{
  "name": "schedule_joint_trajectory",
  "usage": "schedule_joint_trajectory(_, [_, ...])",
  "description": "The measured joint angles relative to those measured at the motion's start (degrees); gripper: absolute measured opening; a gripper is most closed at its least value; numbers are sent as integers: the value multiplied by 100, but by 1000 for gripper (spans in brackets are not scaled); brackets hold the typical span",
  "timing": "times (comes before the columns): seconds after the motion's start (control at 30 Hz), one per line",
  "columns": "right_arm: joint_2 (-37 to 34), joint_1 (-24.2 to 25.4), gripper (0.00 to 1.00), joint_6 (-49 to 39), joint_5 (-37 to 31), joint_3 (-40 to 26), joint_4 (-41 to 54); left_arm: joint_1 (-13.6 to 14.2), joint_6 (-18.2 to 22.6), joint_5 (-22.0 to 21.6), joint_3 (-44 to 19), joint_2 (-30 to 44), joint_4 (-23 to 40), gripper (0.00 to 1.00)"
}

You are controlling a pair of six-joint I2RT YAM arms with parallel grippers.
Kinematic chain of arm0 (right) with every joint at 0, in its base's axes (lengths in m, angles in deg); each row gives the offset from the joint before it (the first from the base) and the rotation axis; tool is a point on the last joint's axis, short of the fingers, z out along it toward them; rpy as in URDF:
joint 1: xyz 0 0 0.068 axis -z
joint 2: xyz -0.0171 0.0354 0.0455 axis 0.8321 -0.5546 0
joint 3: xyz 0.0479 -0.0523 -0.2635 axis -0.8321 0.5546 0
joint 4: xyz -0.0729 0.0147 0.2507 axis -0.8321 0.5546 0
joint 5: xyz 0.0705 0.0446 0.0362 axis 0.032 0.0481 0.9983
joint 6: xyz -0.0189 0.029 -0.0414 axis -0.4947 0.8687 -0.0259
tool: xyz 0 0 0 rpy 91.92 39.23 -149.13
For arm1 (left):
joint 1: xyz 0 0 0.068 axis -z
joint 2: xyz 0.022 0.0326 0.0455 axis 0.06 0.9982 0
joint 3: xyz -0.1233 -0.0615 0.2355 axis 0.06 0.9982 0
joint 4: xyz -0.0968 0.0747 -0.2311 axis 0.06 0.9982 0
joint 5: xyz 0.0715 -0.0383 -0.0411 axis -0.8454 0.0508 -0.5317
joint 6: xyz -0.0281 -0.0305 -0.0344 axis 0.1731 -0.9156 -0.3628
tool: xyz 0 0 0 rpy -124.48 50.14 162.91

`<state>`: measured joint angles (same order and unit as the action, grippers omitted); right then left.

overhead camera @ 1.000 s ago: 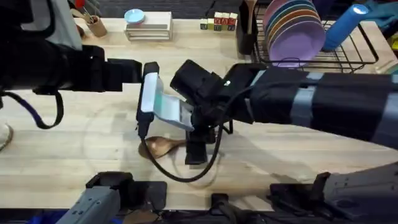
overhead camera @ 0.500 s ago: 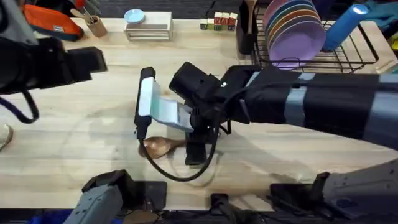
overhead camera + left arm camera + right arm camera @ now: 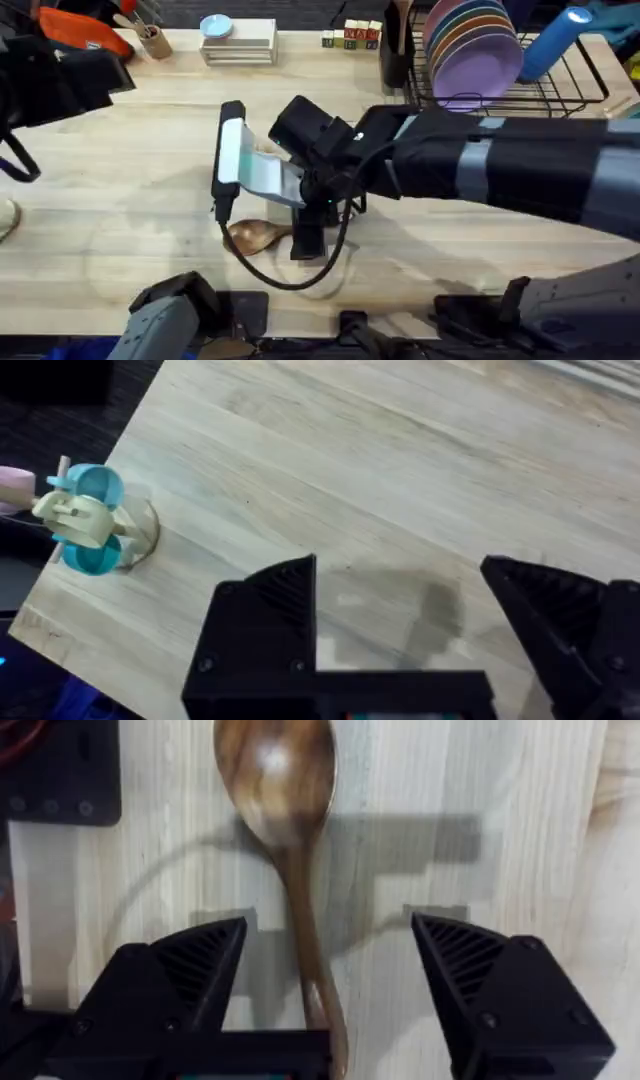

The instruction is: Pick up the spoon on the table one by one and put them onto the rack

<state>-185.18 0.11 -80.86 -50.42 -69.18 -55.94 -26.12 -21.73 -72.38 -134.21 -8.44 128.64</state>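
1. One brown spoon (image 3: 290, 840) is seen lying flat on the pale worktop (image 3: 450, 260), near its front edge, and it has not been lifted.
2. The right claw (image 3: 330, 985) is poised directly over the handle, fingers held wide apart, one on each side of the handle and neither touching it, judging by the wrist view.
3. From overhead, the spoon's bowl (image 3: 252, 236) is spotted poking out from beneath the right arm's wrist.
4. The left claw (image 3: 400, 620) is held off to the left side, above bare wood; its fingers are spread and nothing is carried between them.
5. The rack (image 3: 560, 95) is found at the far right corner, well apart from the spoon, loaded with colourful plates (image 3: 475, 40).
6. Progress is judged early for this spoon: grasp, lift, carry and placement are all left to be done. Whether any spoon has already been put on the rack cannot be told.
7. Small lettered blocks (image 3: 350, 36) are noticed beside the rack, but their writing cannot be read; no brands or labels can be made out.
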Motion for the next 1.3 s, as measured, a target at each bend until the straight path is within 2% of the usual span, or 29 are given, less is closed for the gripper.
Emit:
schedule_joint_trajectory(0.3, [-442, -170, 990, -8, -10, -12, -205, -9, 17, 2, 0, 2, 7, 993])
schedule_joint_trajectory(0.37, [-482, -291, 923, -119, -57, -17, -265, -9, 17, 4, 0, 0, 8, 994])
schedule_joint_trajectory(0.67, [-578, -323, 590, -192, -221, -123, -284, -9, 17, 4, 0, 0, 20, 994])
schedule_joint_trajectory(0.77, [-580, -326, 385, -211, -233, -123, -288, -9, 17, 4, 0, 0, 21, 994])
schedule_joint_trajectory(0.83, [-580, -326, 207, -214, -266, -123, -301, -9, 18, 4, 0, 0, 24, 994])
schedule_joint_trajectory(0.93, [-581, -326, 50, -221, -286, -144, -324, -9, 19, 4, 0, 0, 24, 993])
schedule_joint_trajectory(1.3, [-550, -314, 36, -234, -286, -150, -278, -9, 19, 4, 0, 0, 24, 994])
